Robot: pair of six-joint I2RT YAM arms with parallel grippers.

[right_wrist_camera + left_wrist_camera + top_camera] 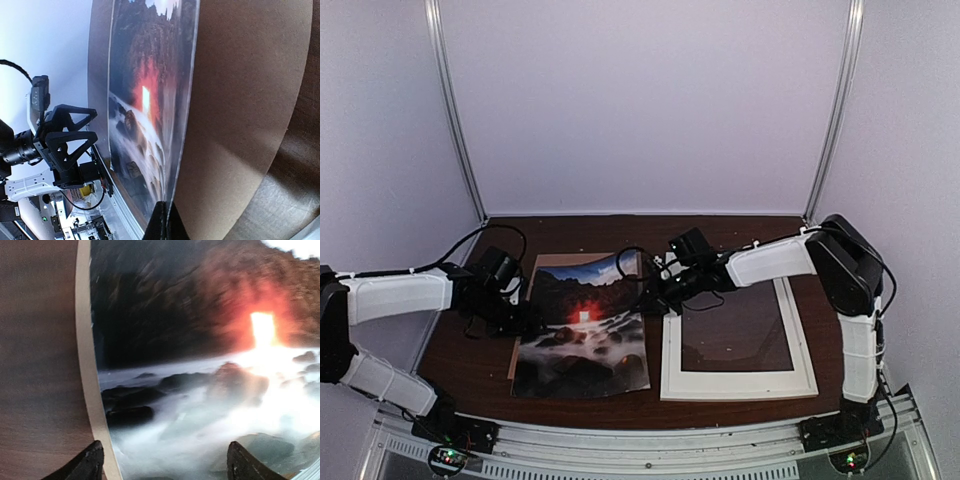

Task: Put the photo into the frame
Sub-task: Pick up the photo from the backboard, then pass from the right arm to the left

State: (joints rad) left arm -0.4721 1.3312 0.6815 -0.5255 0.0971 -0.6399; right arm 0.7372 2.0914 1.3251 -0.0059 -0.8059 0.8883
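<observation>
Glossy sheet: the photo [582, 330] lies picture-side up between the two grippers, its right edge raised and bowed, the rest lying low.
Right arm: the right gripper [162, 226] has its fingers pinched together on the photo's right edge; the brown backing board [240, 100] shows under and beyond that edge.
Left arm: the left gripper [167, 466] hovers with its jaws wide apart and nothing in them, one fingertip over bare wood, the other over the misty water.
Board edge: the backing board shows as a thin pale edge running up between the left gripper's fingers, close by the fingertip over the wood.
Step in hand: probably laying the print on the backing board. The right gripper should lower its edge slowly and square, while the left gripper guides the opposite edge onto the board, so the sheet neither buckles nor juts past it.
Frame: the white frame lies flat on the outer side of the right gripper.
Surface: the table [480, 370] is dark wood grain.
Room: pale walls [640, 100] with metal uprights [455, 120].
</observation>
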